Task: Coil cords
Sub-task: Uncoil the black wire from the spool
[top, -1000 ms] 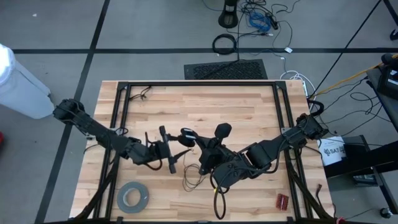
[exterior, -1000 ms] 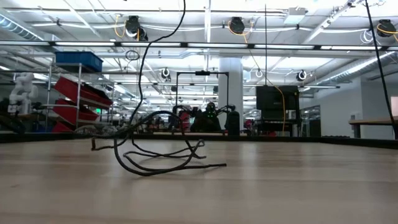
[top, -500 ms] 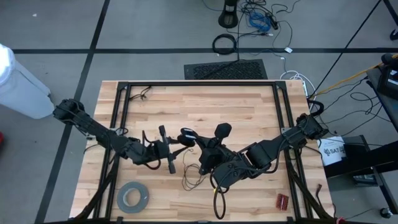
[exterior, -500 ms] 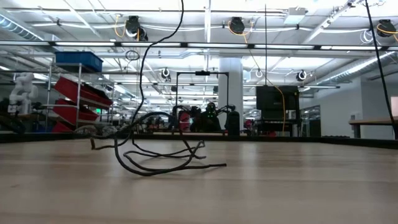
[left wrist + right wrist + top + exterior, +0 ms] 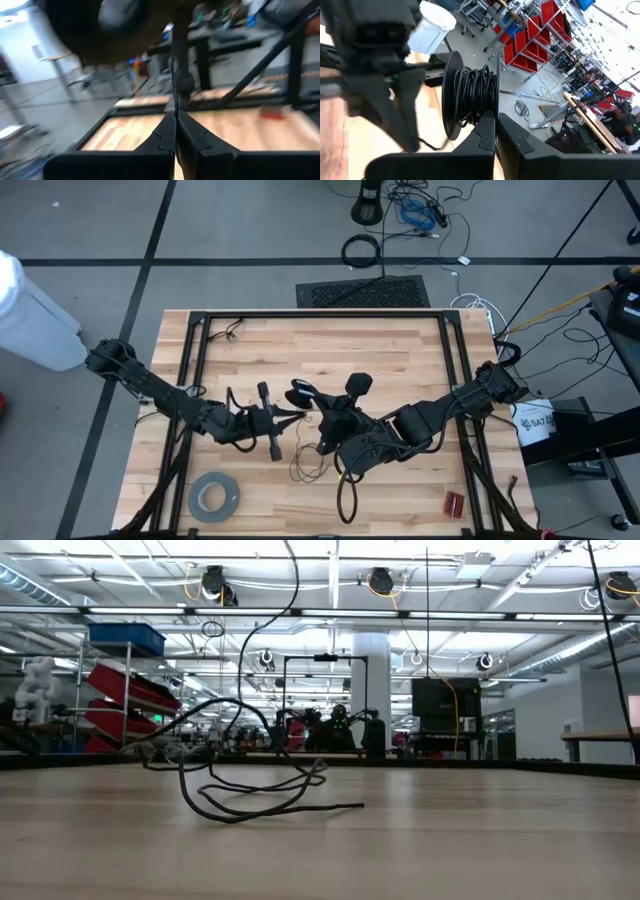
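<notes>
— Black wire, where is it?

— You can see the thin wire [image 5: 308, 465] lying in loose loops on the wooden table [image 5: 330, 345], near the middle. One strand rises from the loops. More of it is wound on a small round black disc [image 5: 454, 95].

— Who holds the disc?

— Your right gripper [image 5: 495, 116] is closed on the disc's edge, near the table's middle.

— And the other claw?

— Your left gripper [image 5: 175, 116] sits just beside it. Its fingers are pressed together, pinching a thin dark strand. You can also see a grey tape roll [image 5: 213, 497] near the table's front edge.
</notes>
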Controlling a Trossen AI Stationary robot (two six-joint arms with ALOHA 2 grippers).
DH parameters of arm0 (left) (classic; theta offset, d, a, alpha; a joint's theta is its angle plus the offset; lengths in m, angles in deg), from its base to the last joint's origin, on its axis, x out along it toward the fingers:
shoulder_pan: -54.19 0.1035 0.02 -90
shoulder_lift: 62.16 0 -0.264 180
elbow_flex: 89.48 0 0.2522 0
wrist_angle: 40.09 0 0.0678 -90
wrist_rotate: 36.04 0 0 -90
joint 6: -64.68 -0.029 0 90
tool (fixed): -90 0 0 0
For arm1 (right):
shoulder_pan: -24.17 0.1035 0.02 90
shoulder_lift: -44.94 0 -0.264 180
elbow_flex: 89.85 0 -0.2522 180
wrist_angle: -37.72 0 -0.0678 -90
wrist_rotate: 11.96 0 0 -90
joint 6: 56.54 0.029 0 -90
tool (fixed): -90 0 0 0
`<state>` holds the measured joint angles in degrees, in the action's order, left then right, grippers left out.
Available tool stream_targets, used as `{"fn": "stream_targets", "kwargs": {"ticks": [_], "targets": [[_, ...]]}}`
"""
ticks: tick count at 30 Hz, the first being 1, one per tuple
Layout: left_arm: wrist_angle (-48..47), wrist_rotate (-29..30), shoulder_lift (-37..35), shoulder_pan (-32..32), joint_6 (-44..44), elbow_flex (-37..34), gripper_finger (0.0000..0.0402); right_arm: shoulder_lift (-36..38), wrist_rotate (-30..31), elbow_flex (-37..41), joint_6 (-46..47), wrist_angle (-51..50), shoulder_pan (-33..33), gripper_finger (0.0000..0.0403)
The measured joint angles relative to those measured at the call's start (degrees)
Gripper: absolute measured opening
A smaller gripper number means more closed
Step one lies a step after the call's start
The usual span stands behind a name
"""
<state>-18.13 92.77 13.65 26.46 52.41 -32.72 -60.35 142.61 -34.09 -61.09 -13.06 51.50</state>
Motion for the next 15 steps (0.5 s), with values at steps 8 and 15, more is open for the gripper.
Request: {"fn": "stream_targets", "kwargs": {"ticks": [8, 15], "targets": [[6.2, -6.5, -0.1, -1.0, -1.5, 0.0, 0.0008, 0.0, -0.4, 0.5, 3.5, -3.7, -1.0, 0.0], [4.4, 1.4, -5.6, -4.5, -9.3, 0.0, 0.0008, 0.0, -0.4, 0.6, 5.6, -8.2, -0.1, 0.0]]}}
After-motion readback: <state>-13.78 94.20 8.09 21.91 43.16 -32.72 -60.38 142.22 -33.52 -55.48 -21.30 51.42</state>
